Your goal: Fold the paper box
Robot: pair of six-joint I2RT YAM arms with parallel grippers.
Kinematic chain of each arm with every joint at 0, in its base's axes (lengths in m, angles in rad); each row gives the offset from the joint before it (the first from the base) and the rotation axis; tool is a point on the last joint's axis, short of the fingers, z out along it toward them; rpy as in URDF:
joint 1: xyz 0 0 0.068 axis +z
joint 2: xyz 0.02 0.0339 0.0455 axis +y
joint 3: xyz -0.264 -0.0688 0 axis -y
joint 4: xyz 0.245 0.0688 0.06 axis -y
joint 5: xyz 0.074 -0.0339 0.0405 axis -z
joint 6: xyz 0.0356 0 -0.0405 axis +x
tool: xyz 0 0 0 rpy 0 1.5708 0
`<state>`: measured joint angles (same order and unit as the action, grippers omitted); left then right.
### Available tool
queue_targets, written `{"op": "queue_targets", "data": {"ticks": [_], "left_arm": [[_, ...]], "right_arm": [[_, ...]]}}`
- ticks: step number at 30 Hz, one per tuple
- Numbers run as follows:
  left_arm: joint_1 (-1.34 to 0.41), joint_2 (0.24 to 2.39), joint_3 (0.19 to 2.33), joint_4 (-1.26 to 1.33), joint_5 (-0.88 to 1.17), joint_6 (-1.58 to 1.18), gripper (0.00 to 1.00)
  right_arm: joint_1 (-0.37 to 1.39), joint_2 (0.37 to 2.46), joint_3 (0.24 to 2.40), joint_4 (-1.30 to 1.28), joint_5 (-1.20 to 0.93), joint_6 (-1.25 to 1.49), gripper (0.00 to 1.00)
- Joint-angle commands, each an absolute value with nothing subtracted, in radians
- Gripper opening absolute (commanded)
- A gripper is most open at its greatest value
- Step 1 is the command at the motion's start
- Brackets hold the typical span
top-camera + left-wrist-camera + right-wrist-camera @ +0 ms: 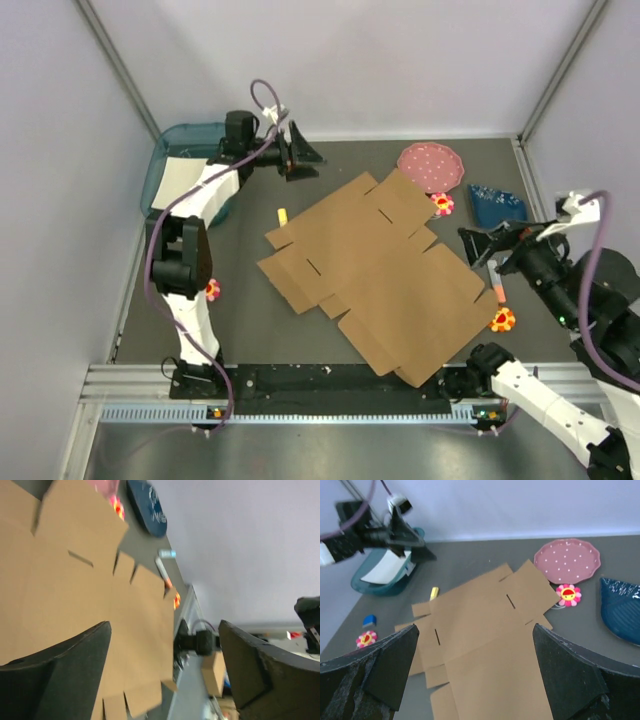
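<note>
Paper box (375, 275) is lying flat and unfolded at table centre, turned diagonal, long axis running 10 to 4 o'clock, flaps and tabs all down.

My left gripper (303, 155) is hanging at 11 o'clock from the box and apart from it. Its jaws are standing wide and holding nothing. In the wrist view my fingers (65, 680) are framing cardboard, grey table and the clutter beyond its edge.

My right gripper (472, 248) is sitting at 3 o'clock from the box, pointing in toward it, spread as wide as it goes and empty. My fingertips (585, 680) are showing the sheet between them from above. It is probably clear of the cardboard, but the top view is not settling the gap.

Clutter around the box:
- Pink dotted plate (431, 165) is sitting at 1 o'clock, with a flower toy (441, 204) just beside the box's far corner.
- Dark blue dish (497, 204) is lying at 2 o'clock, near my right gripper.
- Orange-tipped marker (497, 283) is lying at 3 o'clock beside the box edge, partly under my right arm.
- Second flower (502, 320) is sitting at 4 o'clock, just beside the edge.
- Third flower (213, 290) is sitting at 9 o'clock by my left arm.
- Small yellow piece (282, 215) is lying at 10 o'clock, near the flaps.
- Teal tray (190, 133) is sitting at 10 o'clock in the far corner, holding white paper (178, 178). My left arm is crossing in front of it.
</note>
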<state>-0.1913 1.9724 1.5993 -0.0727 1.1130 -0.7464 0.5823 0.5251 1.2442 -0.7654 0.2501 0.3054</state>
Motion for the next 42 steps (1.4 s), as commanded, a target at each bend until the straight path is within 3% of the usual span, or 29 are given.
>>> {"op": "queue_targets", "data": {"ticks": [1,4,7,9,12,26,39,42], "left_arm": [[-0.153,1.850,1.695,-0.063,0.961,-0.718,0.98],[-0.147,1.752,1.576,-0.118,0.827,-0.701,0.98],[-0.216,1.518,1.304,-0.157,0.353,-0.779,0.98],[-0.387,1.292,1.006,-0.156,-0.153,-0.840,0.98],[-0.517,1.099,0.752,-0.163,-0.359,-1.012,0.98],[-0.522,0.798,0.407,-0.247,-0.267,-1.198,0.96],[-0.523,0.995,0.281,0.191,-0.071,-1.141,0.63],[-0.525,1.074,0.291,0.230,-0.038,-1.124,0.42]], "right_arm": [[0.586,0.554,1.221,-0.735,0.230,0.290,0.99],[0.586,0.555,1.192,-0.713,0.233,0.296,0.99],[0.586,0.554,1.148,-0.686,0.239,0.311,0.99],[0.584,0.555,1.115,-0.669,0.235,0.327,0.99],[0.584,0.571,1.095,-0.649,0.192,0.347,0.99],[0.584,0.551,1.000,-0.615,0.129,0.411,0.98],[0.584,0.546,0.974,-0.612,0.115,0.428,0.98],[0.584,0.541,0.966,-0.614,0.115,0.433,0.97]]}}
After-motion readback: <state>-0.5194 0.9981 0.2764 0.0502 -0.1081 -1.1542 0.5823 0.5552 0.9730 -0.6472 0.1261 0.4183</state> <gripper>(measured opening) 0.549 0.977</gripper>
